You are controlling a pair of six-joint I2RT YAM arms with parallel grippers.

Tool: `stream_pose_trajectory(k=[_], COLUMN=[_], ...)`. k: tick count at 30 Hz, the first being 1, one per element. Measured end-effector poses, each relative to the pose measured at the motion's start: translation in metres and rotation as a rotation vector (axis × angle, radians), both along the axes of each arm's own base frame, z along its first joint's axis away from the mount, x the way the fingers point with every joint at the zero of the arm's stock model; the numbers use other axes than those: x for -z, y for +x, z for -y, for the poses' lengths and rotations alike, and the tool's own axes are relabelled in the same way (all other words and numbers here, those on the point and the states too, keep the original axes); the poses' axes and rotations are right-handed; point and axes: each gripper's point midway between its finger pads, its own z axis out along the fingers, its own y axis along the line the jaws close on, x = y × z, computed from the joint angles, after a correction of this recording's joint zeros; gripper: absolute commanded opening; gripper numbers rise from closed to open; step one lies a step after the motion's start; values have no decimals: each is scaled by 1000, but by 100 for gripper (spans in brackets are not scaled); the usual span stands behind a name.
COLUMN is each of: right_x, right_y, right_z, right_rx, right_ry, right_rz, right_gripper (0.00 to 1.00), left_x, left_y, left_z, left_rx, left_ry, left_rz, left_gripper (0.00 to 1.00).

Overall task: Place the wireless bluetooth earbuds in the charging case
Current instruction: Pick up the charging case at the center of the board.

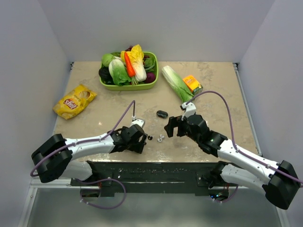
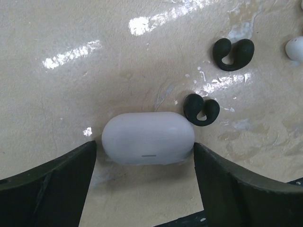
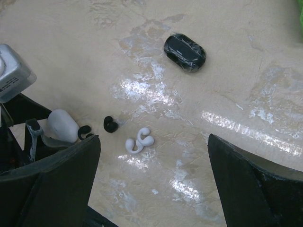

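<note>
While the left fingers (image 2: 52, 189) stand apart on either side of the white charging case (image 2: 147, 138), their tips sit just off its two ends. A sliver of gap shows at one end, so I judge the case framed rather than clamped. It lies flat on the bench (image 2: 71, 85) with its lid shut. One of the black earbuds (image 2: 201, 109) lies just beside its far corner, the other a little beyond.

The right fingers (image 3: 52, 184) are spread wide and hold nothing, hovering above the white earbuds (image 3: 138, 139), which lie touching each other. Farther out sits the black charging case (image 3: 185, 52), also shut and well apart from the buds.

No bud is in a case yet, so the step in hand looks like securing the white case. The next move, as I judge it, is to close the left fingers on it and get the lid open. Then the right fingers can come down narrowed on one white bud, which is tiny against them.
</note>
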Motion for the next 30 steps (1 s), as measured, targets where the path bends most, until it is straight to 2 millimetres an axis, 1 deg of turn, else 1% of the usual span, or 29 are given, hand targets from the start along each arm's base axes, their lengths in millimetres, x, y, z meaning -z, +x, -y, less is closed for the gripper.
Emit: stream_pose_trajectory(k=[6, 9, 10, 11, 12, 14, 15, 17, 18, 20, 21, 22, 23, 24, 25, 26, 27, 28, 30], right_x=[1, 1, 1, 1, 1, 1, 1, 1, 1, 1, 1, 0, -1, -2, -5, -9, -20, -23, -41], right_y=[0, 0, 0, 0, 0, 0, 0, 0, 0, 0, 0, 0, -1, -1, -1, -2, -1, 0, 2], right_z=[0, 0, 0, 0, 0, 0, 0, 0, 0, 0, 0, 0, 0, -1, -1, -2, -4, -5, -11], right_rx=[0, 0, 0, 0, 0, 0, 0, 0, 0, 3, 4, 6, 10, 13, 15, 15, 17, 17, 9], right_ry=[-1, -1, -1, -1, -1, -2, -2, -2, -2, 1, 4, 9, 16, 24, 33, 43, 66, 74, 112], right_rz=[-1, -1, -1, -1, -1, -2, -2, -3, -3, -5, -6, -8, -10, -11, -13, -13, -7, -3, 10], right_gripper=[98, 98, 98, 98, 98, 98, 98, 98, 98, 98, 98, 98, 98, 98, 98, 98, 98, 97, 96], left_x=[0, 0, 0, 0, 0, 0, 0, 0, -1, -4, -9, -14, -23, -33, -45, -59, -73, -84, -106], left_y=[3, 3, 3, 3, 3, 3, 4, 4, 3, 3, 3, 4, 6, 8, 12, 16, 21, 24, 32], left_z=[3, 4, 4, 4, 4, 4, 5, 5, 5, 6, 7, 9, 12, 14, 18, 23, 28, 31, 40], left_rx=[2, 3, 5, 5, 4, 6, 5, 4, 6, 10, 13, 13, 15, 13, 11, 8, 4, 6, 17], left_ry=[2, 1, 1, 2, 1, 1, -1, -2, -1, -9, -23, -40, -73, -113, -159, -209, -257, -292, -382], left_rz=[14, 15, 15, 16, 16, 16, 17, 19, 21, 37, 53, 69, 96, 128, 163, 204, 244, 277, 358], left_gripper=[77, 71, 66, 64, 56, 47, 40, 35, 28, 22, 17, 14, 11, 3, 0, 0, 0, 0, 0])
